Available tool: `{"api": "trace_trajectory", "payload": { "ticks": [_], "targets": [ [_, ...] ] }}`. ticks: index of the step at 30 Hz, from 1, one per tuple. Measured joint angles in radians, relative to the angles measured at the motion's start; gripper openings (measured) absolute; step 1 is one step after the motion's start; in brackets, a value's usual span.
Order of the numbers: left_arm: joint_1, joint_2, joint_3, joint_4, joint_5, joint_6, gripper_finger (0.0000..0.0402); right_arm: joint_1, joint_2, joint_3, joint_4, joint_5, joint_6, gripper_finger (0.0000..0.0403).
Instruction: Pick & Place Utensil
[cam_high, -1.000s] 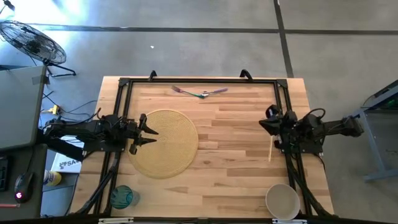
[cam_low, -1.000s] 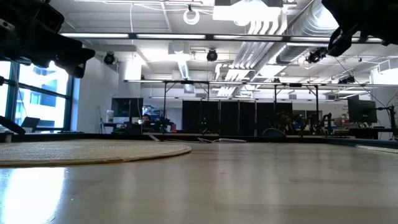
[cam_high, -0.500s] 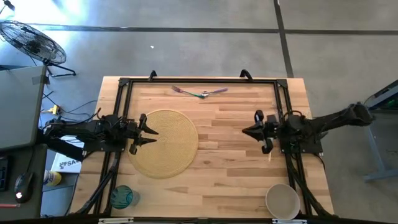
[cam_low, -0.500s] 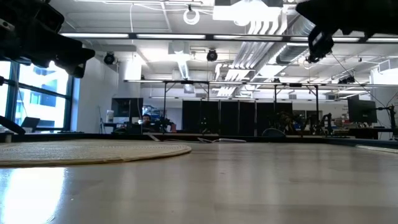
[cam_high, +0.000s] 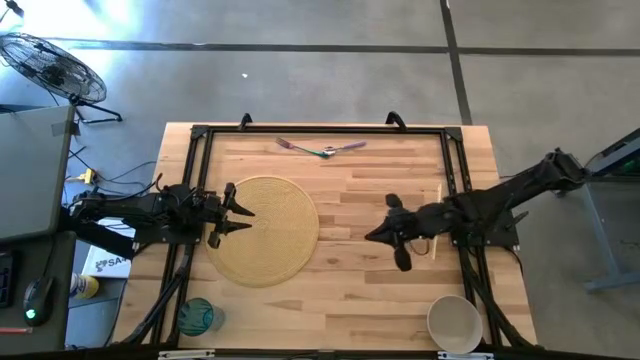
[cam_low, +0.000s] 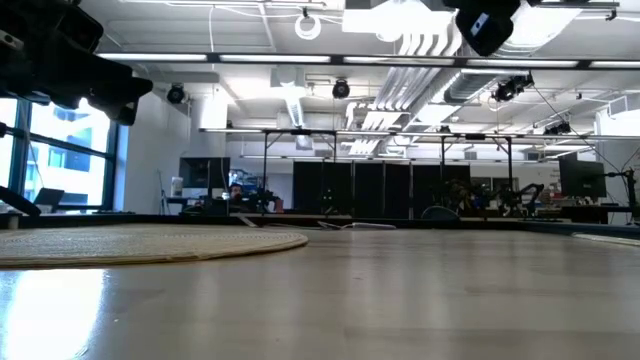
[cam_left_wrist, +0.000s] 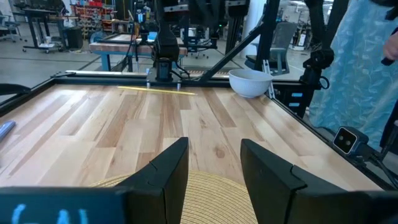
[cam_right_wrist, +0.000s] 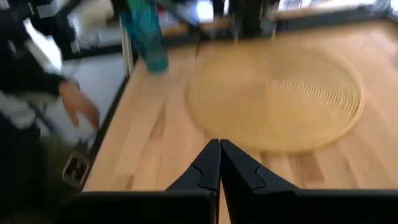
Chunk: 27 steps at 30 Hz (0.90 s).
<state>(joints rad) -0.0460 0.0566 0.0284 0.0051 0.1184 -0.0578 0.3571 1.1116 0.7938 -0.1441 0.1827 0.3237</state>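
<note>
Utensils (cam_high: 322, 150) at the table's far edge, well apart from the closed right pincer (cam_high: 385, 233) mid-table.

Arms, pose and state
Left gripper (cam_high: 240, 213) parted, arm raised at table's left; right gripper (cam_high: 385, 238) fingers together, arm stretched toward centre.

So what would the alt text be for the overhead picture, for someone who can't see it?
Seen from above, a wooden table with two dark robot arms: the right pincer, shut, hangs over the middle, and the left pincer, open, sits over a round woven mat. A utensil lies at the far edge and a white bowl at the near right.
</note>
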Motion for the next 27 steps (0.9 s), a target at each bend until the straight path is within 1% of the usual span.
{"api": "trace_trajectory", "payload": {
  "ticks": [6,12,15,19,22,27],
  "targets": [
    [0.000,0.000,0.000,0.000,0.000,0.000,0.0143,-0.001,0.150,0.219,-0.311,-0.096,0.069,0.0000],
    [0.000,0.000,0.000,0.000,0.000,0.000,0.0143,0.003,0.248,0.370,-0.623,-0.153,0.291,0.0000],
    [0.000,0.000,0.000,0.000,0.000,0.000,0.0143,0.005,0.265,0.396,-0.730,-0.196,0.441,0.0000],
    [0.000,0.000,0.000,0.000,0.000,0.000,0.0143,0.025,0.270,0.398,-0.809,-0.245,0.615,0.0000],
    [0.000,0.000,0.000,0.000,0.000,0.000,0.0143,0.053,0.270,0.398,-0.852,-0.250,0.726,0.0000],
    [0.000,0.000,0.000,0.000,0.000,0.000,0.0143,0.099,0.270,0.398,-0.883,-0.306,0.951,0.0000]
  ]
}}
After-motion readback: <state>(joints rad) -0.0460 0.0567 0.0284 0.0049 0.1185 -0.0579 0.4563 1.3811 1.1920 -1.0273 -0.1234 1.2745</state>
